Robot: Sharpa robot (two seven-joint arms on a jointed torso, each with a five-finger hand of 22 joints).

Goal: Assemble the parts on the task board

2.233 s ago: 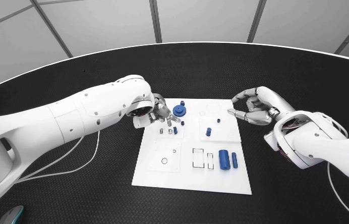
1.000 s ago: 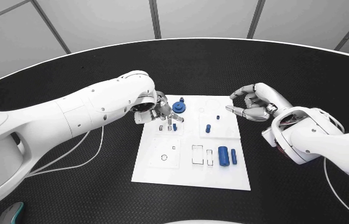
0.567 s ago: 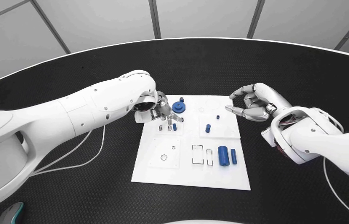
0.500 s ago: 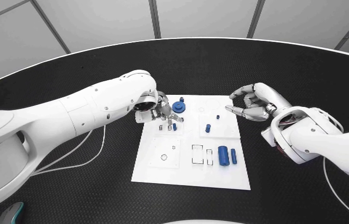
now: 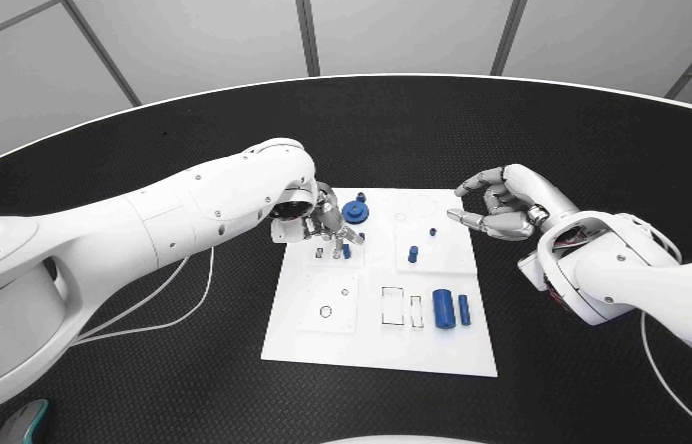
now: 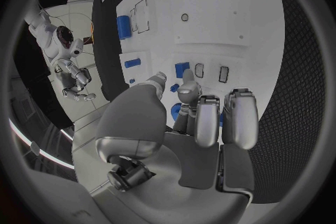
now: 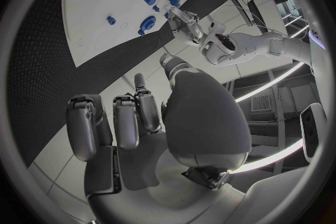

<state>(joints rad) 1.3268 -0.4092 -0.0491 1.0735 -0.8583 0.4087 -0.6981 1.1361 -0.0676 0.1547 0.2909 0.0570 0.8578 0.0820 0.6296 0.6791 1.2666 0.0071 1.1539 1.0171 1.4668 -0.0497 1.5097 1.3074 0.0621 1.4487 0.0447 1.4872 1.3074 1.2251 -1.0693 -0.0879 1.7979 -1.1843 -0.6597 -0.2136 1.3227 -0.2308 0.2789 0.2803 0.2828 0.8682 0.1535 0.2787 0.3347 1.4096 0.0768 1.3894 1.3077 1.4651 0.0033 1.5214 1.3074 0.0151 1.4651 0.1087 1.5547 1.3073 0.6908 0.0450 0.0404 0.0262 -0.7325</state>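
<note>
The white task board [image 5: 378, 336] lies in the middle of the table. My left hand [image 5: 320, 222] hovers over its far left part, beside a blue gear [image 5: 356, 214]. In the left wrist view my left hand [image 6: 199, 123] points its thumb and a finger, held apart, at a small blue peg [image 6: 182, 67] standing next to two narrow slots [image 6: 199, 70]. I see nothing between them. My right hand [image 5: 499, 209] hangs at the board's far right edge, loosely curved and holding nothing. Two blue cylinders [image 5: 444, 307] lie on the near right part.
A short blue peg [image 5: 413, 255] and a tiny one [image 5: 431, 234] stand mid-board. A round hole [image 5: 325, 312] and rectangular slots [image 5: 391, 306] mark the near half. White cables [image 5: 159, 309] trail on the black table under my left arm.
The camera shifted slightly after the oldest frame. My left hand has edged a little toward the small peg; the right hand and the parts have not moved.
</note>
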